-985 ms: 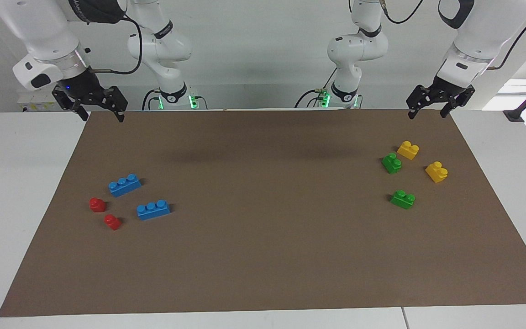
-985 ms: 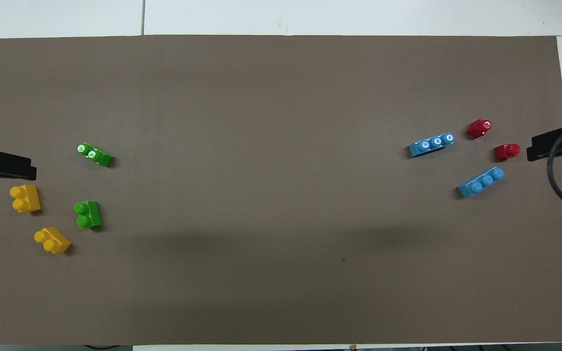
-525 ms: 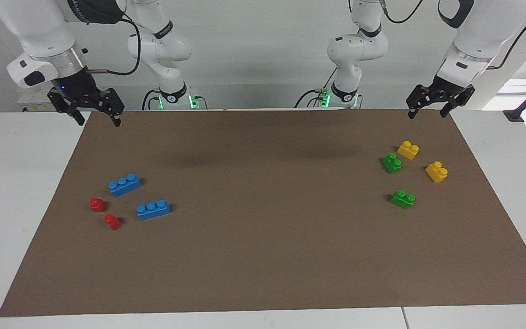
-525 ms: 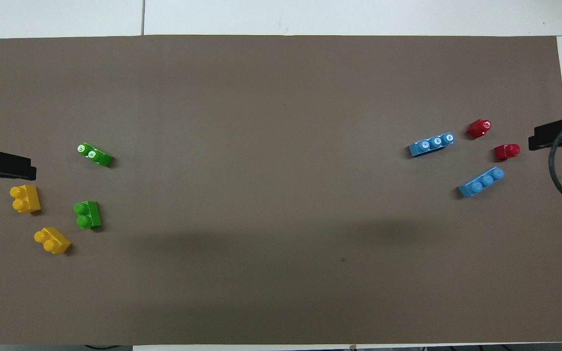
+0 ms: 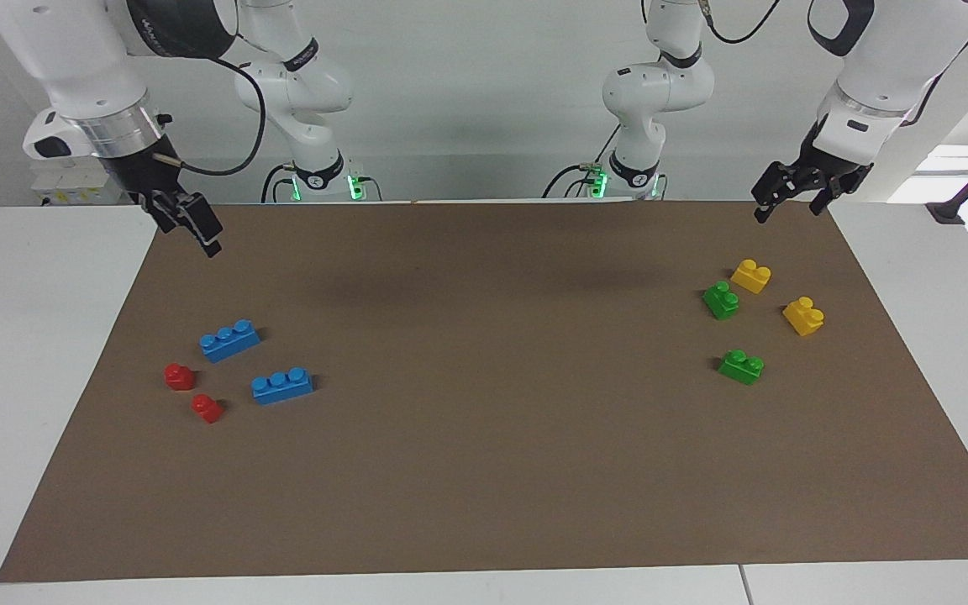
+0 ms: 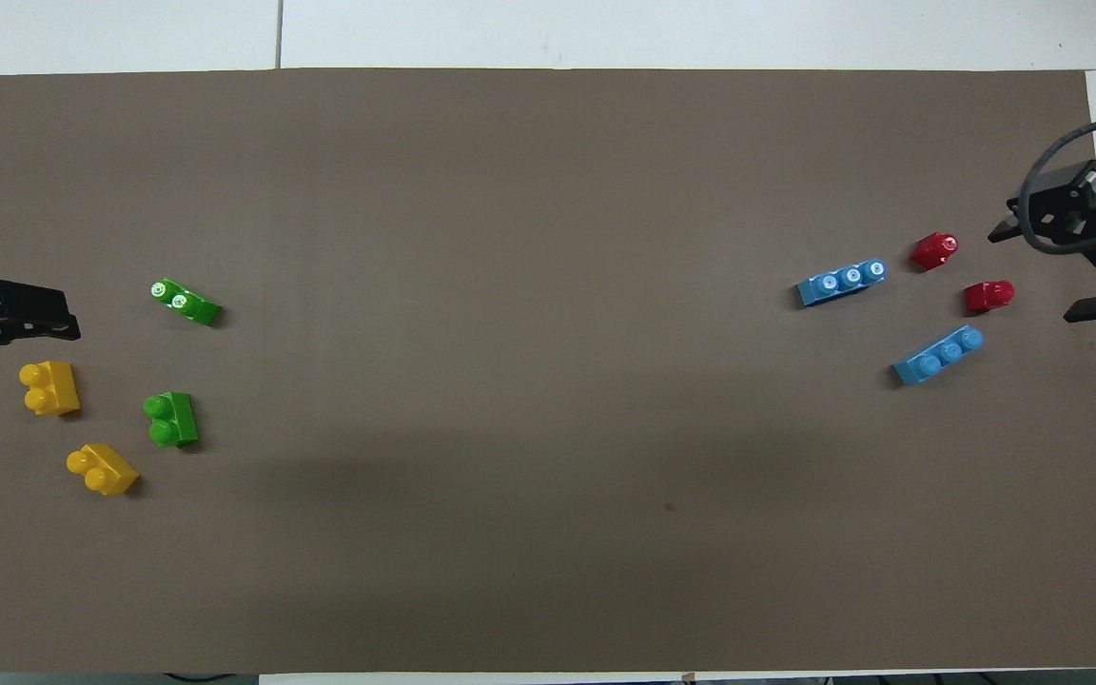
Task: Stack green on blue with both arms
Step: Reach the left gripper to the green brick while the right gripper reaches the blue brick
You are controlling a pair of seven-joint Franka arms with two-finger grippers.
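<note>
Two green bricks lie toward the left arm's end of the brown mat: one nearer to the robots, one farther. Two blue three-stud bricks lie toward the right arm's end: one nearer, one farther. My left gripper is open and empty, up in the air over the mat's edge beside a yellow brick. My right gripper is open and empty, raised over the mat's edge beside the red bricks.
Two yellow two-stud bricks lie beside the green ones. Two red one-stud bricks lie beside the blue ones. The brown mat covers the white table.
My right gripper has turned about its wrist and moved in over the mat's edge toward the red bricks. My left gripper has turned slightly. No brick has moved.
</note>
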